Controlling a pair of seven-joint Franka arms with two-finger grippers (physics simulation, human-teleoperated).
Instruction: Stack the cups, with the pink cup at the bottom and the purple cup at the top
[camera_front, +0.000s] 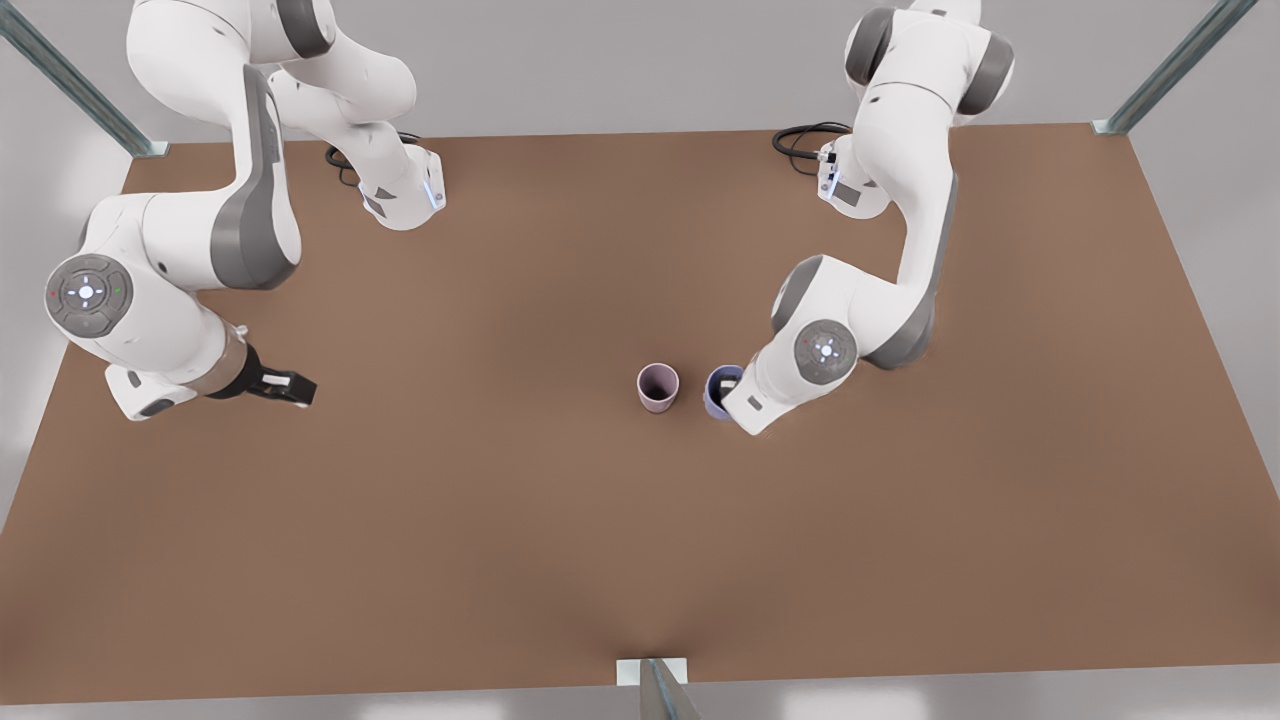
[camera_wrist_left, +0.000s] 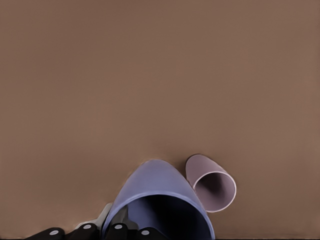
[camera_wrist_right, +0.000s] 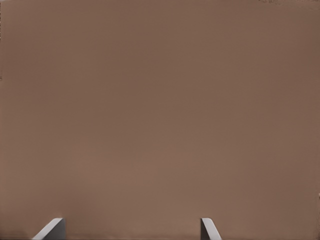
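The pink cup (camera_front: 658, 387) stands upright near the table's middle, mouth up. Just to its right in the front view my left gripper holds the purple cup (camera_front: 716, 396) up off the table, a small gap between the two. My left gripper (camera_front: 729, 384), on the arm at the front view's right, straddles the purple cup's wall with one finger inside and one outside. In the left wrist view the purple cup (camera_wrist_left: 157, 200) looms close at my left gripper (camera_wrist_left: 111, 221), with the pink cup (camera_wrist_left: 212, 183) beside it. My right gripper (camera_front: 298, 388) waits at the front view's left, fingers (camera_wrist_right: 52, 229) apart over bare table.
The brown table (camera_front: 560, 540) stretches wide around the cups. Both arm bases (camera_front: 405, 190) and their cables sit along the far edge. Metal frame posts (camera_front: 660, 690) stand at the near edge and the far corners.
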